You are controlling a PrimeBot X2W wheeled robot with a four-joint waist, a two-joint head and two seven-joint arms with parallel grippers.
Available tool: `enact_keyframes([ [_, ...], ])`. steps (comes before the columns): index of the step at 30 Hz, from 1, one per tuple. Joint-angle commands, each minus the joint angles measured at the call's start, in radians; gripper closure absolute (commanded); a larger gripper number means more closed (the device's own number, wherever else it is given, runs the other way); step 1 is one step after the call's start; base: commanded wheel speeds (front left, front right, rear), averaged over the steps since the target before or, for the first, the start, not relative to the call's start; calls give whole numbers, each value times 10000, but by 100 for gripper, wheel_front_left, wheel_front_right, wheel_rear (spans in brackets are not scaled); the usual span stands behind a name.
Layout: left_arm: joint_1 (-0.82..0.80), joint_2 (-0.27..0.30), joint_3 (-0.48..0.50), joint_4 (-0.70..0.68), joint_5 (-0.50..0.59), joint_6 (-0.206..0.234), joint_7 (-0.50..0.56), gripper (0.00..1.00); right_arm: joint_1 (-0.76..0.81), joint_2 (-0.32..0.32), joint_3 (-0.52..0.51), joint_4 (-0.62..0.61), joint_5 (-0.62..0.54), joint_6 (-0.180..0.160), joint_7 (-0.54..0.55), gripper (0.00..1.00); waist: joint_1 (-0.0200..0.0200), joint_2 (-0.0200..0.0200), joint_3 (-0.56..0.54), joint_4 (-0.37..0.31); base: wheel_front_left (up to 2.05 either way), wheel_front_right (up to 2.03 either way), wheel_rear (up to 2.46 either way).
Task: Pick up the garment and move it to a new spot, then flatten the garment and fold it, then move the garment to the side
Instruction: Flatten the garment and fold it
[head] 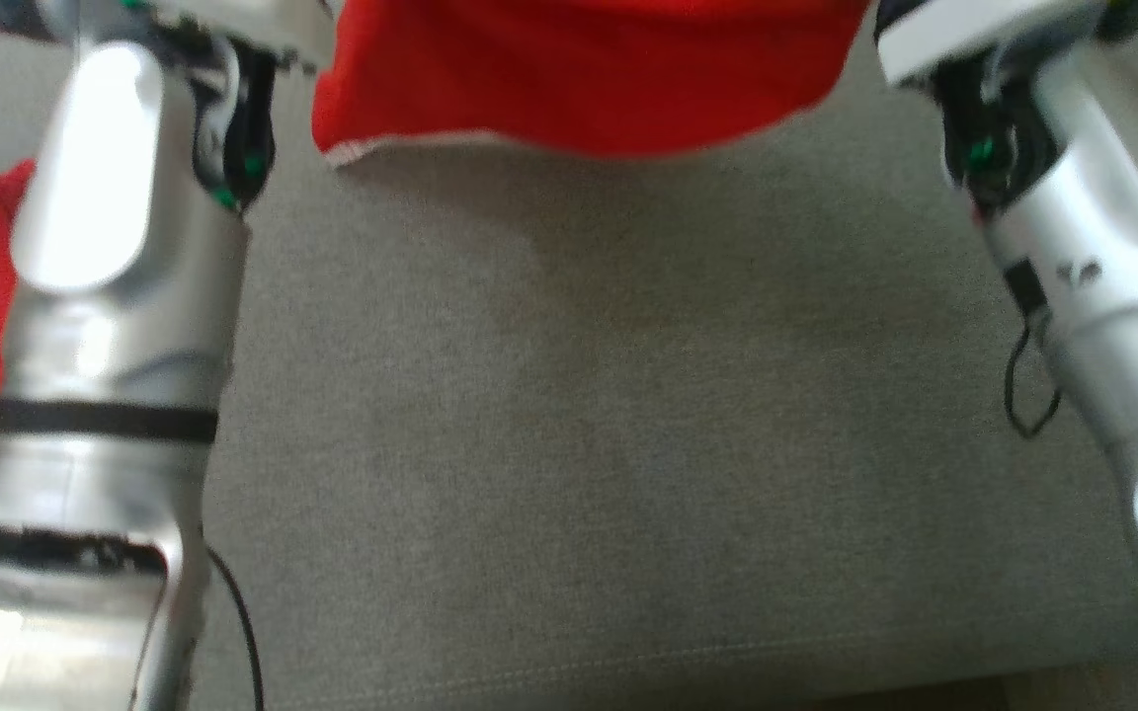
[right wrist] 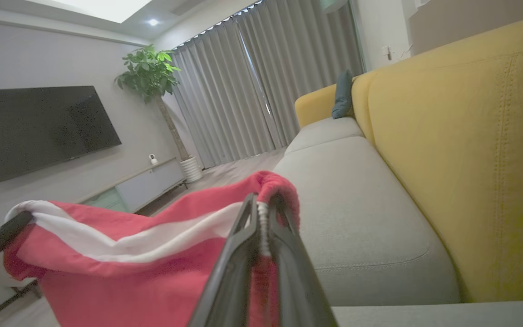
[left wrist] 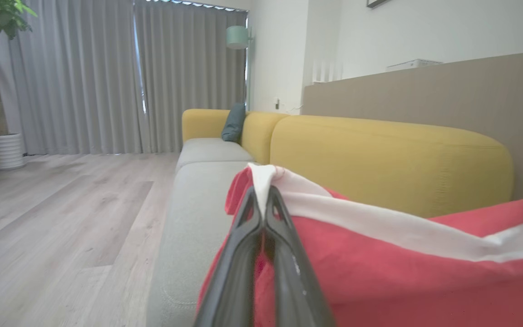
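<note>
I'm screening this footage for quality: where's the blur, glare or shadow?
Head view: blurred, glare on the left forearm, the red garment shadowing the grey sofa seat. Left wrist view: the left hand close-up is soft, curtains clearer. Right wrist view: ceiling light blown out, right hand soft.

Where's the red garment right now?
At the top centre of the head view, the red garment hangs over the grey sofa seat, stretched between the left gripper and the right gripper, each shut on its white-trimmed edge.
</note>
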Motion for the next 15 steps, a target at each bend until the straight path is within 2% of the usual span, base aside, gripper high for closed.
enact_keyframes([
  [1, -923, 320, 238, -75, 127, 177, -75, 100, -785, 150, -88, 39, -306, 67, -230, 100, -1, 0, 517, 144, 0, 0, 0],
  [4, -1903, 322, 403, 105, 264, 451, -160, 100, -1876, 159, -652, 523, -890, 67, -375, 100, -1, 0, 906, 231, 0, 0, 0],
  [6, -2414, 254, 749, -310, 179, 646, -171, 100, -2509, 89, -1437, 268, -1545, 67, -386, 100, -1, 0, 1178, 312, 0, 0, 0],
  [8, -2607, 117, 1040, -629, -11, 663, -174, 100, -2742, 68, -1986, -173, -2342, 67, -389, 100, -1, 0, 1432, 404, 0, 0, 0],
  [11, -2157, -74, 1089, -799, -169, 463, -176, 100, -2214, 214, -2486, -553, -2877, 67, -391, 100, -1, 0, 1483, 522, 0, 0, 0],
  [15, -864, -195, 1074, -604, -497, 248, -177, 100, -946, 173, -2098, -743, -3061, 67, -392, 100, -1, 0, 1469, 577, 0, 0, 0],
])
